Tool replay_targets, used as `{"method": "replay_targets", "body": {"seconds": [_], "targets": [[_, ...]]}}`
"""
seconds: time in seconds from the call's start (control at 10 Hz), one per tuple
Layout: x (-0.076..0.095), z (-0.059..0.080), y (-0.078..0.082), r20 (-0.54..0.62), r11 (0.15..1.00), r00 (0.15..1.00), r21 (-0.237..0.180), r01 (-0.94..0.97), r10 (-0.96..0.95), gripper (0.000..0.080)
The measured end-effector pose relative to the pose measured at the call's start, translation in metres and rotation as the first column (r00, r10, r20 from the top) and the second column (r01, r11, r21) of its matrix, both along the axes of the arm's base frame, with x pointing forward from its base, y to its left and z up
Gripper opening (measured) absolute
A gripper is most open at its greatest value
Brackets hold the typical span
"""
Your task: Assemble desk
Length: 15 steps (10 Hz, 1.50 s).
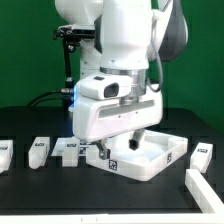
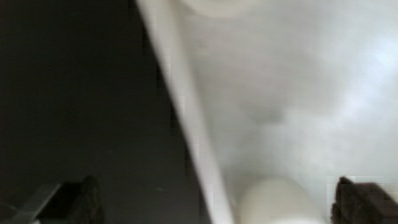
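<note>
White plastic on matte black, that's the picture: the desk panel [image 1: 160, 152], a rectangular tray shape with a raised rim, lies flat on the black tabletop [image 1: 40, 195], right of centre in the exterior view, with a black-and-white square tag [image 1: 113, 165] on its near corner. The end effector [image 1: 120, 148] hangs low over the panel's end toward the exterior view's left, under the big glossy white arm [image 1: 125, 40]. Jaws spread wide, nothing pinched between them! The wrist view shows it plainly: two dark fingertips [image 2: 71, 203] at opposite sides of the frame, and between them the panel's smooth white surface, its straight rim running along the dark tabletop. A rounded socket [image 2: 267, 195] sits just inside that rim, a little blurred. Whether either finger touches the plastic, I can't tell. Now the loose parts: three short square-section pieces with tags lie in a row on the exterior view's left, the far leg [image 1: 5, 152] at the frame edge, the middle leg [image 1: 40, 148] beside it, and the near leg [image 1: 68, 150] just beside the panel. The right-hand leg [image 1: 200, 150] lies just off the panel's other end. A long white bar [image 1: 200, 185] lies at the front on the exterior view's right, apart from the rest, with a flat green backdrop [image 1: 30, 60] behind it all.
</note>
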State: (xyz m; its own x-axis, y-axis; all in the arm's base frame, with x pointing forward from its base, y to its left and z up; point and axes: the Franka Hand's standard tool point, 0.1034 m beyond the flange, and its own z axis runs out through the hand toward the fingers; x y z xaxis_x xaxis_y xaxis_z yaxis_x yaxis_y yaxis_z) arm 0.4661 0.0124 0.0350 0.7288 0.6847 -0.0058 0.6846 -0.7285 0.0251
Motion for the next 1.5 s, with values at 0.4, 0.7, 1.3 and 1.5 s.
{"method": "replay_targets", "body": {"seconds": [0.4, 0.7, 1.3, 1.5], "targets": [[-0.002, -0.026, -0.022, 0.008, 0.997, 0.998, -0.014, -0.070, 0.070, 0.0648], [-0.003, -0.029, -0.011, 0.004, 1.000, 1.000, -0.006, -0.030, 0.030, 0.0648], [-0.004, -0.029, -0.013, 0.003, 1.000, 1.000, -0.007, -0.028, 0.028, 0.0079], [-0.004, -0.029, -0.013, 0.003, 1.000, 1.000, -0.007, -0.025, 0.025, 0.0055]]}}
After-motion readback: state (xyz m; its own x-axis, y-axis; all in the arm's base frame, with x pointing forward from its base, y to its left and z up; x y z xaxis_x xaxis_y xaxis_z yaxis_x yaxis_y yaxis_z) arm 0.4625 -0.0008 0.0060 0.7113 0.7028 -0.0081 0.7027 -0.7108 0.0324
